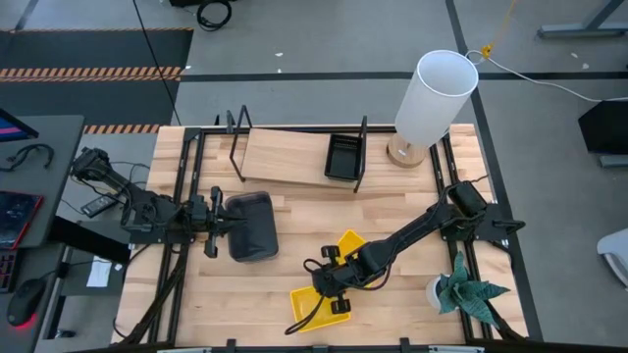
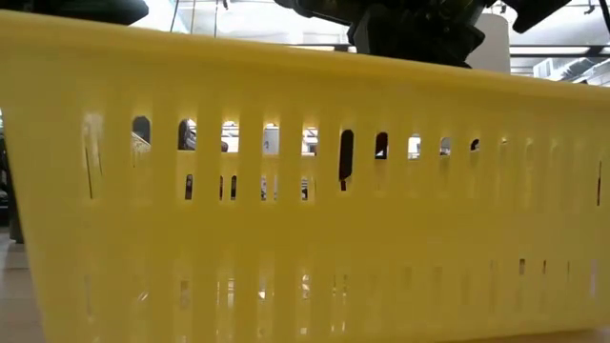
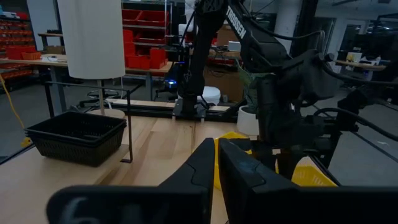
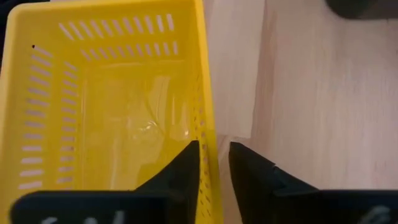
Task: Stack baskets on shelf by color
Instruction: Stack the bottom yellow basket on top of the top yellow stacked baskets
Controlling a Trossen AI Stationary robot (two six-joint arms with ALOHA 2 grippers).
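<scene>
A yellow basket (image 1: 316, 306) sits near the table's front edge and fills the low view (image 2: 305, 191). My right gripper (image 1: 336, 284) is over it, pointing down. It is open, with one finger inside and one outside the long wall (image 4: 208, 124). A second yellow basket (image 1: 350, 243) lies partly under the right arm. A grey basket (image 1: 251, 226) rests on the table at the left. My left gripper (image 1: 222, 224) is shut, level, high above the grey basket's left part. A black basket (image 1: 343, 157) stands on the wooden shelf (image 1: 285, 157). My right gripper comes from above and straddles the yellow basket's long wall (image 4: 210, 152). The inner finger (image 4: 186, 168) shows right beside the wall. Bare wood shows between the wall and the outer finger (image 4: 249, 174). I cannot tell whether either finger touches. My left gripper: it does not touch the grey basket.
A tall white lamp (image 1: 432, 98) stands at the shelf's right end. A small potted plant (image 1: 463, 290) stands at the front right. Bare wood lies between the shelf and the baskets (image 1: 304, 211).
</scene>
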